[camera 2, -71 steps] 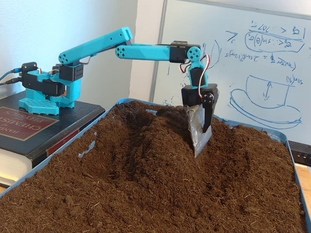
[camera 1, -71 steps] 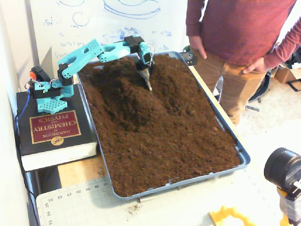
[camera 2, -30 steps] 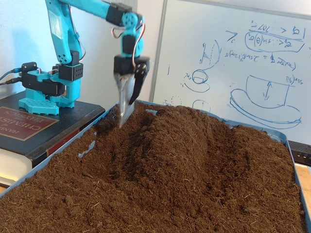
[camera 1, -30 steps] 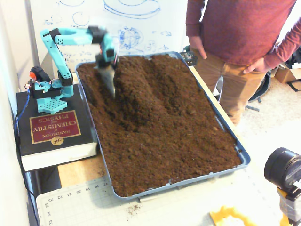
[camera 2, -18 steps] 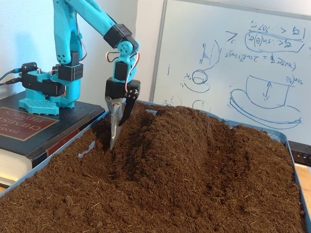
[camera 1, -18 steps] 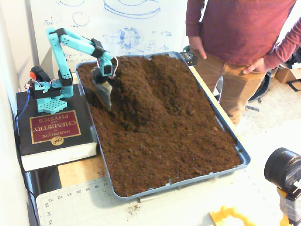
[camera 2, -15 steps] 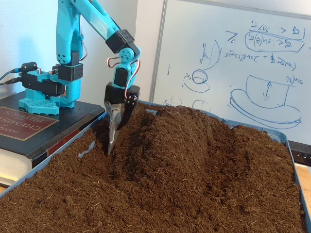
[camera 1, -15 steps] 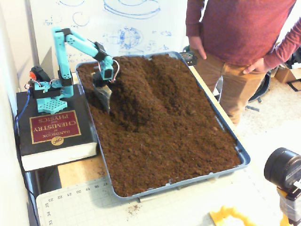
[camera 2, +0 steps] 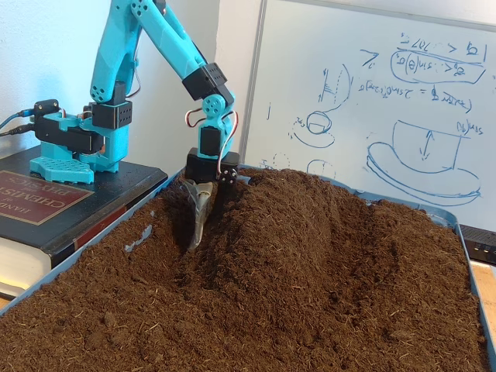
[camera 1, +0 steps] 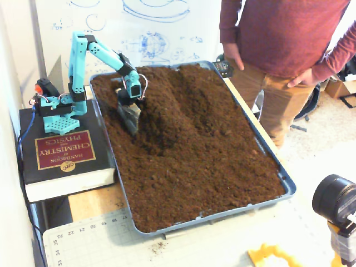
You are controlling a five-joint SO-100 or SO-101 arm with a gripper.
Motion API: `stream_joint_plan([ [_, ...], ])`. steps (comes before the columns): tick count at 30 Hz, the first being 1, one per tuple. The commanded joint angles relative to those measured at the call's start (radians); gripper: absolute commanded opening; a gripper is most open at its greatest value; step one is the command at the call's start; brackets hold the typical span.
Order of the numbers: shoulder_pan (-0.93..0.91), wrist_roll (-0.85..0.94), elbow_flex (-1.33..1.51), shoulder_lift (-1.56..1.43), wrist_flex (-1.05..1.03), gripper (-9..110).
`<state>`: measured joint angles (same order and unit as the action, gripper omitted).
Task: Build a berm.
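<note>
**Scoop Tip Buried at the Berm's Foot, Ridge Lying Alongside**

Working with a single turquoise arm (camera 1: 92, 50) bolted to a plate on a thick hardcover book (camera 1: 64, 158), reaching down into a shallow blue tray (camera 1: 286, 186) filled with loose soil.

Pressing the gripper (camera 2: 198, 221) point-down into a dark trough (camera 1: 146, 136); in both fixed views, showing only a narrow grey metallic blade, its tip sunk in the soil. Leaving the jaw state undetermined: no gap visible, lower end hidden by crumbs, so neither open nor clamped can be confirmed.

Locating the berm (camera 1: 192, 103) directly beside the tool, touching it along the trough edge: to the right of the blade in the angled overhead fixed view, and likewise rising to the right (camera 2: 310, 225) in the low fixed view. Running its long axis from the tray's far rim, near the whiteboard (camera 2: 403, 101), diagonally toward the tray centre, roughly parallel to the trough. Judging the next stroke as a sideways push or lift toward that ridge, away from the book.

Noting materials: soil dark brown, fibrous, crumbly, matte, likely to slump on steep faces; ridge rounded with sloping sides, not sharply crested; surrounding soil flatter and granular. Tray rim rigid and smooth. Arm shells plastic, with black servo blocks and exposed red and white wiring near the wrist
</note>
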<state>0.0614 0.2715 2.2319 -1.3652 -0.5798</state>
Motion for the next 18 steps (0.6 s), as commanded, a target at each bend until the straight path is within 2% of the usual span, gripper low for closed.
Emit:
stream_joint_plan([
  [1,-0.023,-0.011,-0.117,-0.003,0.127,1],
  [18,-0.077,-0.011,-0.264,-0.003,0.127,1],
])
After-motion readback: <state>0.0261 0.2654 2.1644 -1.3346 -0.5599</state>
